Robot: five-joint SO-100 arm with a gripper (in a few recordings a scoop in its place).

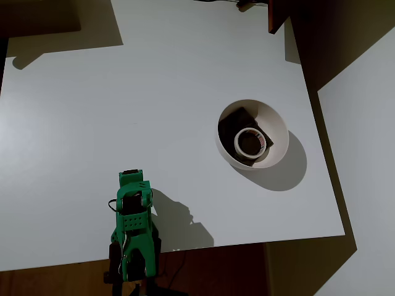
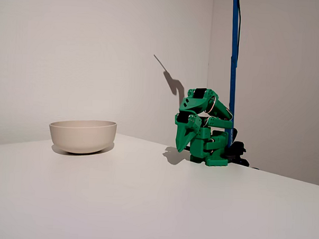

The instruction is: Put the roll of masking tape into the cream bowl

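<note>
A white table (image 1: 123, 111) seen from above holds a round cream bowl (image 1: 274, 126) toward its right side. Inside the bowl, the roll of masking tape (image 1: 251, 142), a thin off-white ring with a reddish-printed core, lies flat on top of a dark brown squarish lump (image 1: 233, 123). A green robot arm (image 1: 133, 228) sits folded at the table's near edge, well apart from the bowl, casting a shadow to its right. In the fixed view from the side, the gripper (image 2: 186, 139) points down toward the tabletop with nothing in it, its fingers appearing drawn together. A blue vertical pole (image 2: 233, 59) stands behind the arm against a plain wall.
</note>
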